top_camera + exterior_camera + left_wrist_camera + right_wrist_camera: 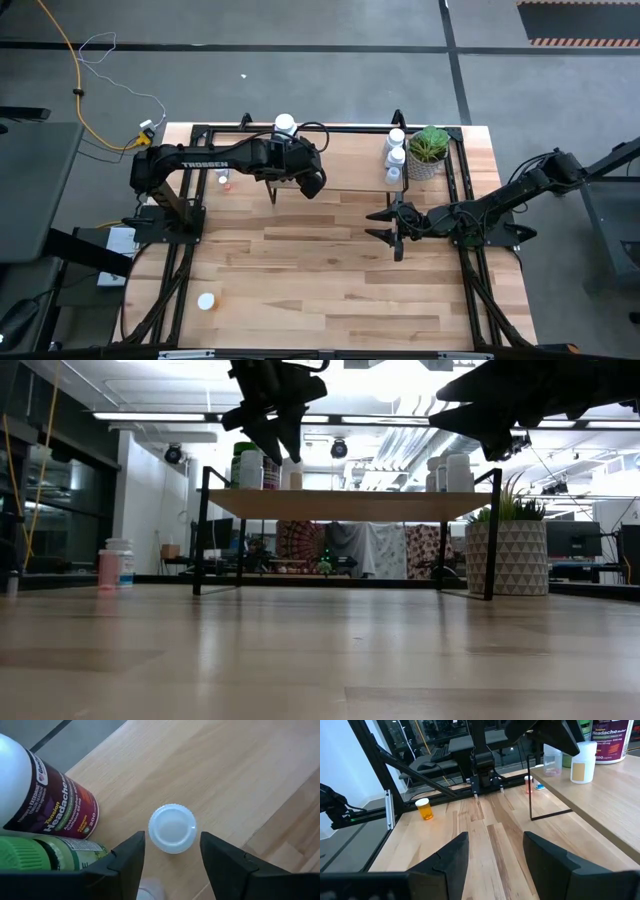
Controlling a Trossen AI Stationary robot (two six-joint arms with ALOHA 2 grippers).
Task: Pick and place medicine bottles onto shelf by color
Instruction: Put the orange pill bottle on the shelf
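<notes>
The light-wood shelf (pixel 350 504) on black legs lay under the left gripper (pixel 172 852). Its fingers (pixel 127 857) stood spread, flanking a small white-capped bottle (pixel 172 828) without touching. A big maroon-labelled headache-relief bottle (pixel 47 795) and a green-capped bottle (pixel 45 854) stood just beside. The right gripper (pixel 492 855) hung spread, empty.

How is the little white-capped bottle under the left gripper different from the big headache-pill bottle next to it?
The small white-capped bottle is far slimmer than the big headache-relief bottle. The small one stands between the left gripper's open fingers; the big one stands off to the side. The big one has a dark red label. Both stand upright on the shelf.
</notes>
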